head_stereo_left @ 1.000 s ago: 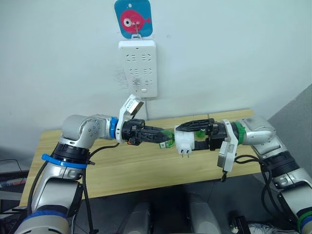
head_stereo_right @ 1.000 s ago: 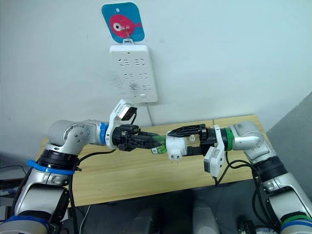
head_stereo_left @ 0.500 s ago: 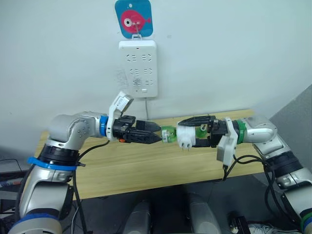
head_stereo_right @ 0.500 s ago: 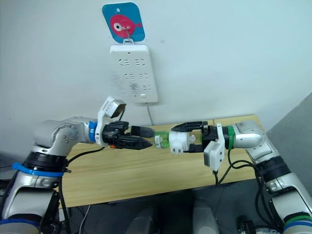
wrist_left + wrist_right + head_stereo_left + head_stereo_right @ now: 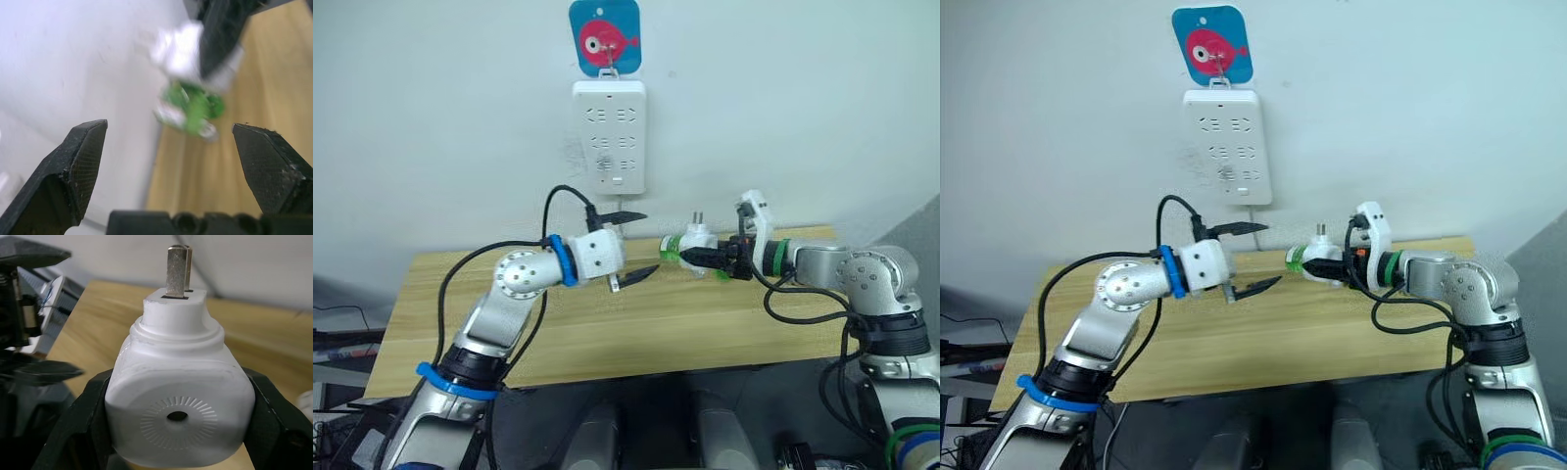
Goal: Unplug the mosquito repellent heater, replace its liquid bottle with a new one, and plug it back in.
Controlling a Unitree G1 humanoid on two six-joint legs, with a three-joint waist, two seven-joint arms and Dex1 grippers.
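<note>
The right tool [image 5: 713,260] is clenched on the mosquito repellent heater [image 5: 177,400], which is held in the air above the desk [image 5: 734,318], well clear of the wall strip. In the right wrist view the black fingers [image 5: 83,428] are seen pressed against both flanks of the white body, the vent hole facing the camera and the 2 metal prongs [image 5: 176,271] pointing up. A green liquid bottle [image 5: 673,248] is seen seated in the far end of the heater, projecting toward the left tool.

The left tool [image 5: 633,245] is released: its 2 fingers are spread wide, 1 above and 1 below, with nothing between them. It is held just beside the bottle end, apart from it, with no contact visible. In the left wrist view the bottle [image 5: 191,107] is framed between the spread fingers, blurred.

Step judged in hand: the heater is already unplugged. Whether the fitted bottle is the old or the new one, and so whether the bottle exchange is done, cannot be told. If it is the old one, the next move is judged to call for the left tool to be closed on the bottle neck and twisted while the right tool is kept firm; if new, the prongs must be turned toward a socket.

Count: 1 heater, 2 bottles, 2 prongs, 1 multi-socket strip [image 5: 609,137] on the wall above both tools, 1 fish-print hanger [image 5: 604,37] over it, 1 desk, 2 tools.
</note>
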